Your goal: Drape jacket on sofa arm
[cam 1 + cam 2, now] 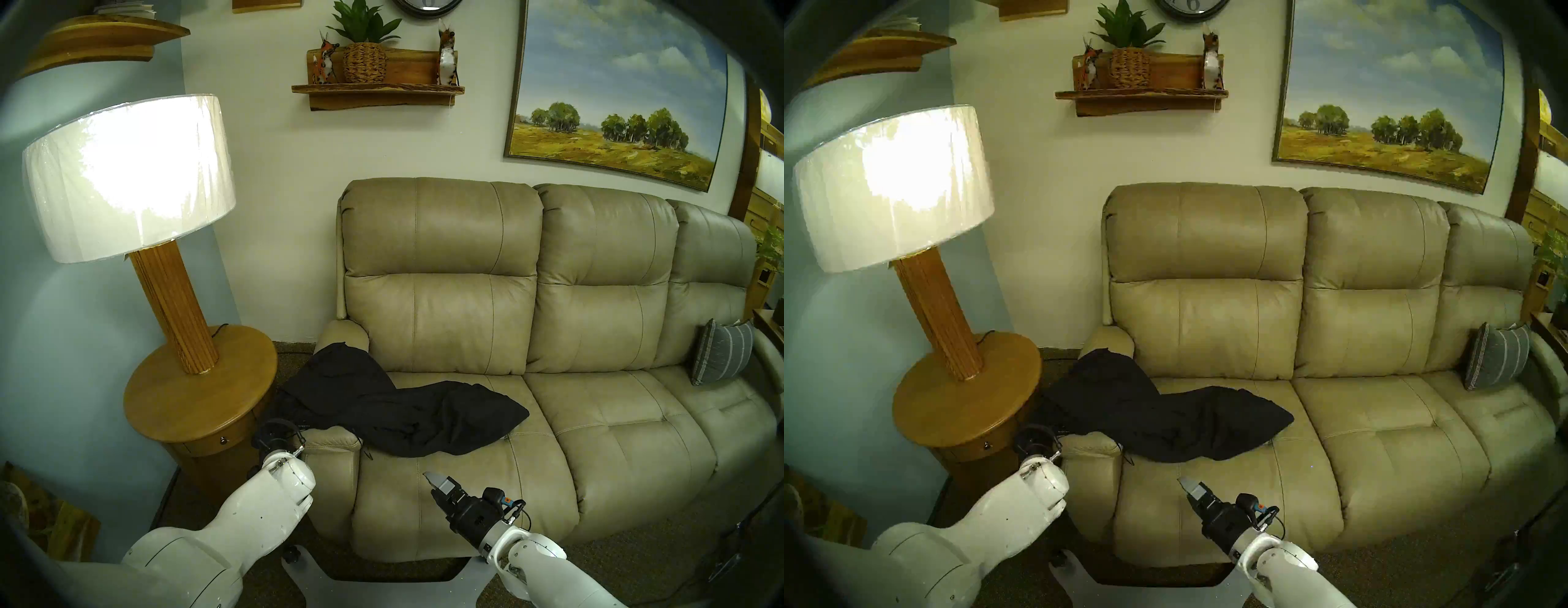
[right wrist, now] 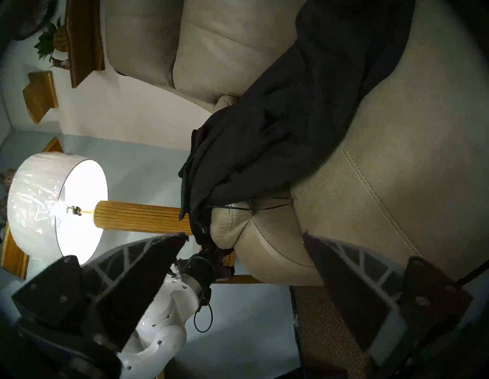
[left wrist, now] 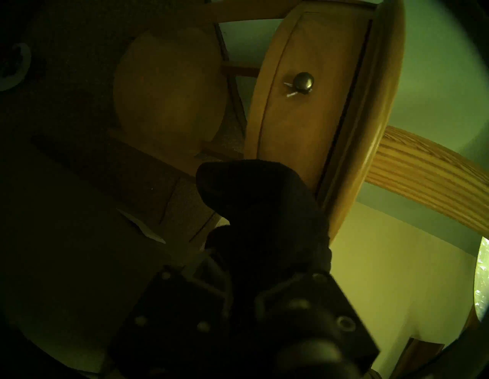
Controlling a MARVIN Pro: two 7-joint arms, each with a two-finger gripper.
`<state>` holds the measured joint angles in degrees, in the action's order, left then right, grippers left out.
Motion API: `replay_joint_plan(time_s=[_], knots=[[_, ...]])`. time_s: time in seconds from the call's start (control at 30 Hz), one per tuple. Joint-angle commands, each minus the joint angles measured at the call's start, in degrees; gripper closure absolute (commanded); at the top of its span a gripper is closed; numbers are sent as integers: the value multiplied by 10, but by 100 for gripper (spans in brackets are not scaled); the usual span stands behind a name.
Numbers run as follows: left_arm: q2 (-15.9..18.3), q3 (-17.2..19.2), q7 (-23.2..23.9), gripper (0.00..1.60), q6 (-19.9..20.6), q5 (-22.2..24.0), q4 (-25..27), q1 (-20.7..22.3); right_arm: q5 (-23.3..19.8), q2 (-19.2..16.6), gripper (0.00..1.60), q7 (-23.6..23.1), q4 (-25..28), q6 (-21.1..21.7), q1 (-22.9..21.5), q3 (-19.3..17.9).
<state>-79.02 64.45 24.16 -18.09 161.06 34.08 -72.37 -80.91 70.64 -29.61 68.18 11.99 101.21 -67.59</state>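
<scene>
Hanging open and idle over the seat's front edge, right gripper (image 1: 433, 479); left gripper (image 3: 264, 238) pinching soft, limp black jacket (image 1: 382, 403) hem beyond sofa arm (image 1: 335, 441) outer edge; likely sliding on leather.

A beige leather sofa (image 1: 594, 424) with three seats stands against the wall. A black jacket (image 1: 382, 407) lies across its left arm (image 1: 335, 443), spilling down the arm's outer side and trailing inward over the left seat cushion toward the seam with the middle seat; the arm's squared front end stays bare. At the sofa's right end a grey striped cushion (image 1: 721, 356) leans upright in the corner between backrest and right arm. Just beside the left arm, a round wooden side table (image 1: 169, 407) bears a lit lamp (image 1: 127, 178) on its top, toward the back edge.
</scene>
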Motion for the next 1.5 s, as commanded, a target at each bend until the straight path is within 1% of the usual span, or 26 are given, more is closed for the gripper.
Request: replay_joint_plan(time_s=[0.0,0.2,0.33,0.47,0.6,0.87,0.9,0.93,0.97,1.0,1.03,1.07,1.1,1.13,1.23,1.27,1.33,1.4,1.43,1.47], knots=[[20,13,-21,160,50,16,-51,-8,-1,4,0,-2,11,-3,-7,-2],[19,20,-44,160,87,25,-110,5,-4,2,0,-2,13,-3,-2,-3],[8,16,-65,160,114,25,-155,26,-3,1,0,-2,14,-3,1,-3],[-7,11,-78,160,121,22,-194,49,-4,2,0,-1,13,-4,1,-2],[-13,9,-90,160,127,21,-209,59,-3,2,0,0,10,-4,0,-1],[-19,3,-95,160,140,20,-229,71,-2,5,0,3,0,-3,-6,2],[-19,2,-94,142,142,20,-231,72,-1,6,0,3,-2,-3,-8,2],[-19,2,-94,104,145,20,-233,73,0,6,0,4,-3,-3,-10,3],[-19,2,-91,71,150,20,-237,75,1,7,0,4,-6,-2,-12,5],[-19,2,-91,71,150,20,-237,75,1,7,0,4,-6,-2,-12,5],[-19,2,-88,53,152,20,-239,76,1,7,0,4,-8,-2,-13,6],[-20,2,-85,20,154,20,-240,76,2,8,0,4,-10,-2,-14,7],[-20,-1,-75,6,163,17,-239,74,2,8,0,3,-11,-2,-15,7],[-21,-2,-69,0,169,16,-239,72,2,8,0,3,-12,-3,-16,8],[-28,-8,-42,0,186,10,-238,63,2,8,0,0,-14,-3,-18,9],[-34,-13,-26,0,193,5,-238,55,2,8,0,-1,-16,-3,-18,10],[-40,-16,-8,0,192,1,-234,46,2,8,0,-1,-16,-3,-19,10],[-43,-17,-1,0,193,0,-233,41,2,8,0,-1,-16,-3,-19,10],[-49,-21,15,0,189,-4,-229,29,2,8,0,-1,-16,-3,-19,10],[-49,-21,15,0,189,-4,-229,29,2,8,0,-1,-16,-3,-19,10]])
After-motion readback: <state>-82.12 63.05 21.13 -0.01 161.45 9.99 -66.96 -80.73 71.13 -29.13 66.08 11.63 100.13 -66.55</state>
